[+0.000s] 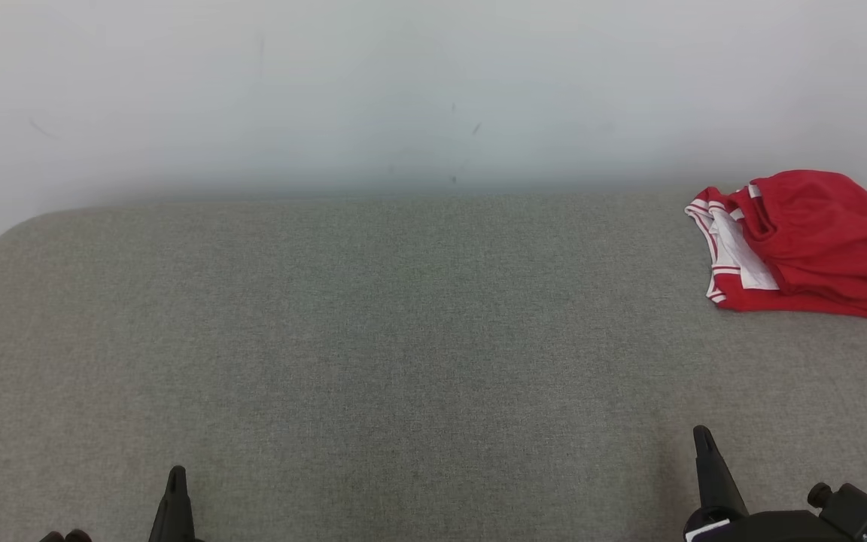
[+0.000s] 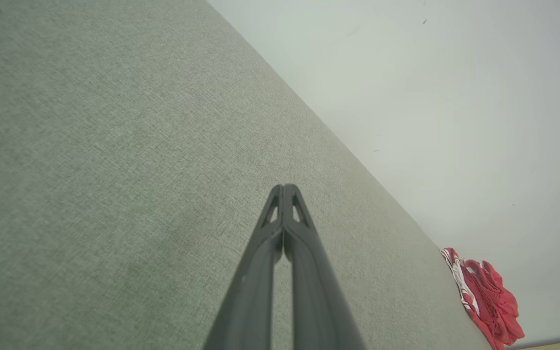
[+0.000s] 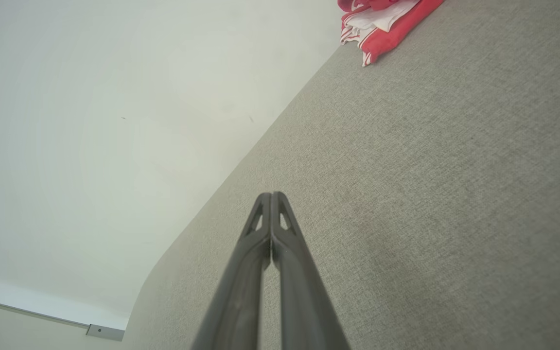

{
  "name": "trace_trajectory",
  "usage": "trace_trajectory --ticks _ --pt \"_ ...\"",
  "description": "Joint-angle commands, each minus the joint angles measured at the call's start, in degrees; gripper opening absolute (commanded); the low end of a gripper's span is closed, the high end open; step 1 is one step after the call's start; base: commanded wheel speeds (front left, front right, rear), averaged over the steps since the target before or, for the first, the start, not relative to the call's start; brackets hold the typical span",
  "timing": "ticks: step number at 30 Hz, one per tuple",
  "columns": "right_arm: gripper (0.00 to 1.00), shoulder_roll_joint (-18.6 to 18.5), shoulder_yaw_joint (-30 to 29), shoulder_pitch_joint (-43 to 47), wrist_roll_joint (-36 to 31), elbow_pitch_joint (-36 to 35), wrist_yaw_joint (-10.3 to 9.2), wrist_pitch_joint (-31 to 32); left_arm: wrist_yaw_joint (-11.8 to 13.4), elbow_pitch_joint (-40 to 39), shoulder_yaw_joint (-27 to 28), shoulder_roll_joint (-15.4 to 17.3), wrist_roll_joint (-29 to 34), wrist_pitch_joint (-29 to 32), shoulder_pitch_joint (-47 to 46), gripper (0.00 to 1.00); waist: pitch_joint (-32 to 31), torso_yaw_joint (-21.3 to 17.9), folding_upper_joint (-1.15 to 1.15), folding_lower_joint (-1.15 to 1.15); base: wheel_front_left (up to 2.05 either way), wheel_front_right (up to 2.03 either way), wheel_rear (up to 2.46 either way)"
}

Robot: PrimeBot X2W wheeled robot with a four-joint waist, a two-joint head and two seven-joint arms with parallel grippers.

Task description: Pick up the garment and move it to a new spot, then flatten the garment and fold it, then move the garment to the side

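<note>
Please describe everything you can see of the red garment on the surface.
The red garment is soft cloth with a white part edged in red stripes at its left side. It lies bunched in loose folds, not flat, at the far right of the grey woven surface, near the pale wall. Nothing grips it.

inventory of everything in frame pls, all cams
garment: 1, red with white trim, bunched at the far right of the surface, by the wall
padded surface: 1, grey fabric, spans the head view, rounded far-left corner
wall: 1, white, behind the surface
small plate: 1, grey, low on the wall in the right wrist view
left gripper: 1, dark, near edge at the left, fingertips together, holding nothing
right gripper: 1, dark, near edge at the right, fingertips together, holding nothing
</note>
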Motion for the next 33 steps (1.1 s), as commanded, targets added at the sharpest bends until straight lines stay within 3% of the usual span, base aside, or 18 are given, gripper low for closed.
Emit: trace_trajectory --ticks 1,33 --pt "0.0 -0.3 -0.3 -1.4 2.4 -0.6 -0.04 0.5 -0.5 -0.5 0.4 0.2 -2.4 0.5 -1.5 0.0 0.0 0.0 0.0 0.0 0.0 0.0 0.0" --pt "0.0 -0.3 -2.0 -4.2 22.3 -0.2 -0.07 5.7 -2.5 0.1 2.3 0.2 -23.0 5.6 -4.2 0.0 0.1 -0.6 0.0 0.0 0.0 0.0 0.0"
